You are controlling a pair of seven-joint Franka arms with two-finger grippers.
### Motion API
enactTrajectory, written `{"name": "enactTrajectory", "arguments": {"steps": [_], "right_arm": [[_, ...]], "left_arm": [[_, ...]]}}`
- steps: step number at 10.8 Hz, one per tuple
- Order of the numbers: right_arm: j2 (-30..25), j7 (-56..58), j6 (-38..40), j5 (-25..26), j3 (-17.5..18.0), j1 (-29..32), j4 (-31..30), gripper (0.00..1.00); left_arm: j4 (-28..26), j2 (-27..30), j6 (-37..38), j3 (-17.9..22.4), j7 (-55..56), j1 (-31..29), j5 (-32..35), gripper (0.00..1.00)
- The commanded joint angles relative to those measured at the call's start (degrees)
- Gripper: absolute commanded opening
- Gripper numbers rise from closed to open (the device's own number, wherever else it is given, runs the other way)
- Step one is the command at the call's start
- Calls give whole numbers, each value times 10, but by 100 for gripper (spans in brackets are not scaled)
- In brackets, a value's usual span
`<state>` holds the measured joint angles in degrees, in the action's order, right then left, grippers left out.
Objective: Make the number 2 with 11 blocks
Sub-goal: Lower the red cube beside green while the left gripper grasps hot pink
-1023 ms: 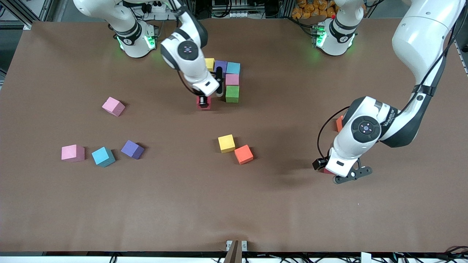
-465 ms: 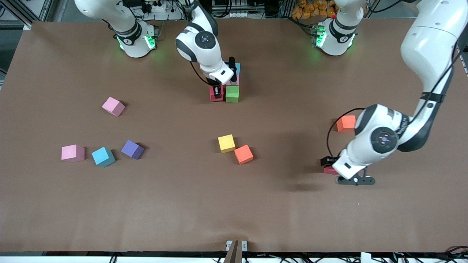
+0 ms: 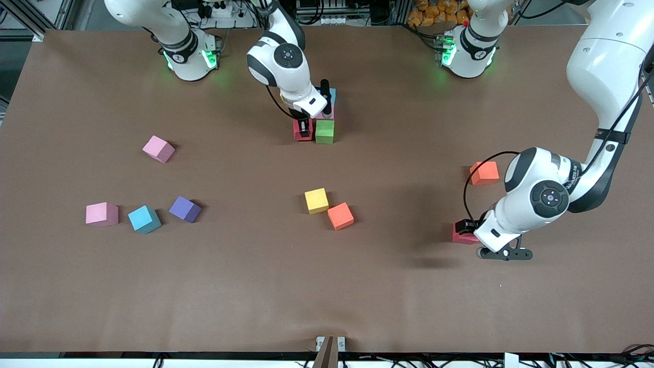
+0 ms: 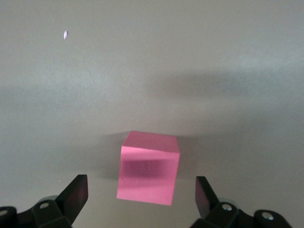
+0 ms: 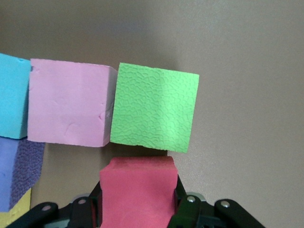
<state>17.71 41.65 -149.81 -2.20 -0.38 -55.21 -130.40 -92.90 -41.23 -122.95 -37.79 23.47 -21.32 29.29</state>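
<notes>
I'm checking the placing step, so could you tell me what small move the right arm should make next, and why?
Probably lower the right claw a little. Its red block is still held slightly above the table beside the green block, a dark gap between them in the right wrist view, so it isn't placed yet. The left claw hangs open over another red block.

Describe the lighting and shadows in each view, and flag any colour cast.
Front view: even overhead light, soft shadows under both arms, green glow at the bases. Left wrist view: table looks washed-out grey, the red block reads pink, a dark band of shadow crossing it. Right wrist view: bright, sharp; green block texture clear.
</notes>
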Motion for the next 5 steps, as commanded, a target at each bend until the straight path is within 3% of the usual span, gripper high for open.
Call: {"name": "enactTrajectory", "arguments": {"steps": [1,5], "right_arm": [[5,-26,-6,2,-1,1,0,31],[11,-46,-22,2,-1,2,-1,31]], "left_arm": [[-1,-24,-19,3,-12,-1,-5,100],[0,-35,-50,16,-14,8,13,100]]}}
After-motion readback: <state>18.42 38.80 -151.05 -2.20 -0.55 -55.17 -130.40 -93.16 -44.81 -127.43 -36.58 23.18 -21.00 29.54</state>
